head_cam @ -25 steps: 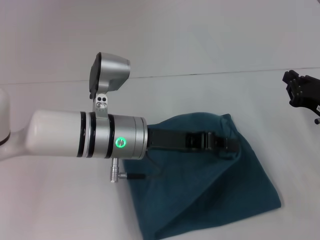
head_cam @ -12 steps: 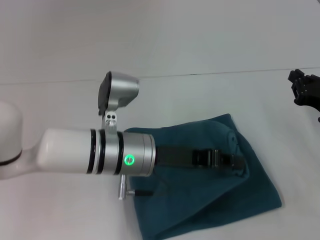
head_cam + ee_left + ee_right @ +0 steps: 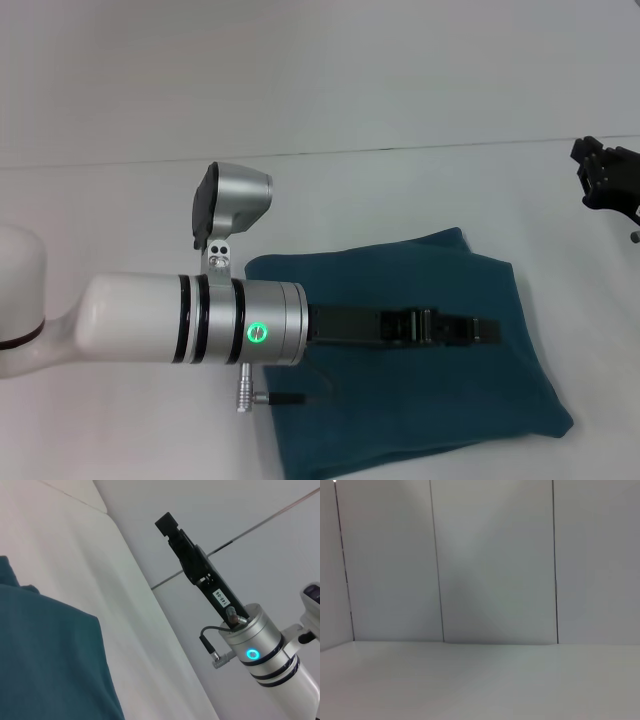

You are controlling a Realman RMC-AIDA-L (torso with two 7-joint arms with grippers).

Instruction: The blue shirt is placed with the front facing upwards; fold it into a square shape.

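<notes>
The blue shirt (image 3: 420, 400) lies flat on the white table as a folded, roughly square pad with no lettering showing; one edge of it also appears in the left wrist view (image 3: 45, 655). My left arm reaches across it from the left, and the left gripper (image 3: 490, 330) rests low over the shirt's right part, just inside its right edge. Far off at the right, my right gripper (image 3: 603, 178) hangs above the bare table, well apart from the shirt. It shows as a black bar (image 3: 175, 530) in the left wrist view.
The white table (image 3: 120, 210) runs to a pale wall behind it. The right wrist view holds only table surface (image 3: 480, 685) and wall panels. The left arm's silver wrist covers some of the shirt's left part.
The left gripper moved down and to the right, and the fold of shirt that was raised at it now lies flat, squaring the shape. The right gripper barely moved.
</notes>
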